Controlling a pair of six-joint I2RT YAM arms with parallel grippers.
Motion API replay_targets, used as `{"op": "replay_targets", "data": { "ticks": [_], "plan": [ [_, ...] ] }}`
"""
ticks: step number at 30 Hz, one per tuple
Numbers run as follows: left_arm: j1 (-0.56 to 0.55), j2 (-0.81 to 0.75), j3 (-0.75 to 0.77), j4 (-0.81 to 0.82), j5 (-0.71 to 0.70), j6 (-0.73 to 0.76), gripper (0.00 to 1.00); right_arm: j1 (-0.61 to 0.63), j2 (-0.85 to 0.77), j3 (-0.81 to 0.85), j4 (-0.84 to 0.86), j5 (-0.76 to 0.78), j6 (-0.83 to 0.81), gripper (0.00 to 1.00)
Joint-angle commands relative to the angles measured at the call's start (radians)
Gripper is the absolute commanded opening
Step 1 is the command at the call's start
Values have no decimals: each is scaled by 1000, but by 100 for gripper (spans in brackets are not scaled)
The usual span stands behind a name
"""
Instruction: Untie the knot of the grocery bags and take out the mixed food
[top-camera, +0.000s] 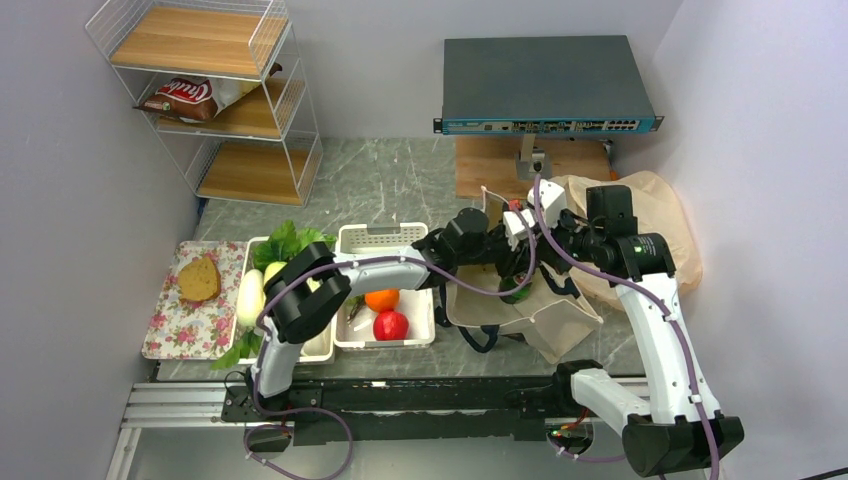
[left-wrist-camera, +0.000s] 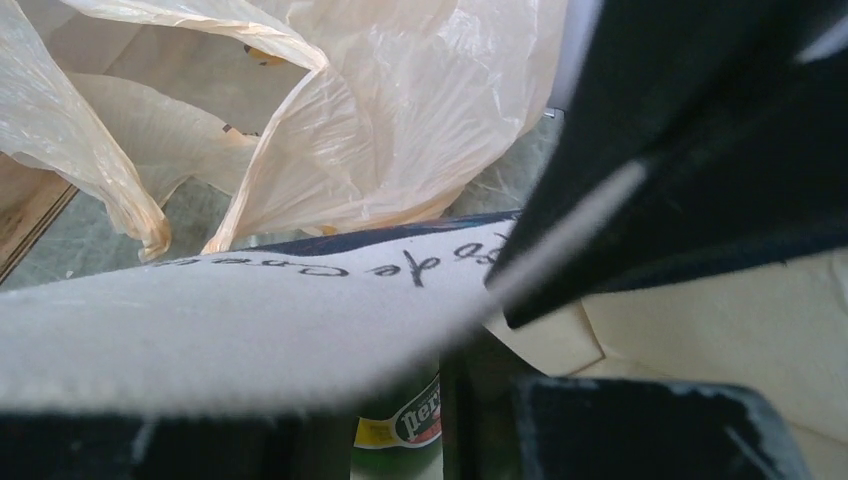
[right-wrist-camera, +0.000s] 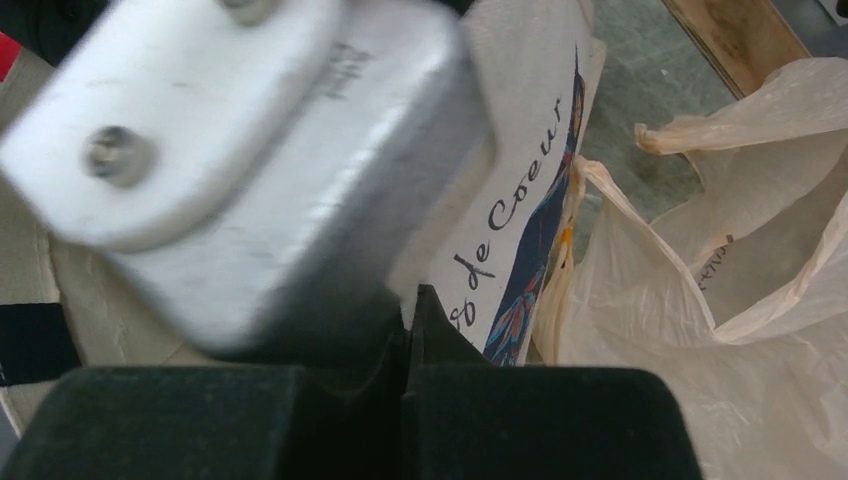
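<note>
**Top view.** The left jaws (top-camera: 512, 282) reach down into the mouth of the canvas tote (top-camera: 560, 320). The right jaws (top-camera: 520, 232) sit just behind them at the tote's far rim. The plastic bag (top-camera: 655, 215) lies slack beyond the right jaws, touching neither pair, and its top looks loose rather than tied. An orange (top-camera: 382, 298) and a red apple (top-camera: 390, 326) lie in a white basket (top-camera: 400, 344), well away from both pairs. I judge the step in hand to be emptying the tote. The two wrists crowd over its mouth and hide what the left jaws are after.

**Left wrist.** A green bottle (left-wrist-camera: 398, 428) shows between the jaws, below the tote's rim, which crosses the view as a blurred band. The jaws stand slightly apart. Only a strip of the bottle shows, so I cannot tell whether they already press on it. The next move calls for a firm, square closing on a smooth, probably heavy bottle. Then it needs a straight lift clear of the rim while the mouth is held open.

**Right wrist.** The jaws are together, seemingly pinching the tote's rim, with its printed script just beyond them. A blurred silver housing (right-wrist-camera: 230, 150), likely part of the other arm, looms above the jaws and hides the tote's inside
</note>
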Motion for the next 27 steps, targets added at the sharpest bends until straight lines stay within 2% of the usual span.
{"op": "replay_targets", "data": {
  "ticks": [1, 12, 27],
  "plan": [
    [-14, -159, -68, 134, 71, 15, 0, 9, -4, 17, -25, -39, 38, 0],
    [-8, -285, -156, 175, 46, 60, 0, -6, 21, 45, 20, -43, 96, 0],
    [10, -415, -35, 104, 114, 6, 0, -46, 53, 48, 78, -1, 184, 0]
  ]
}}
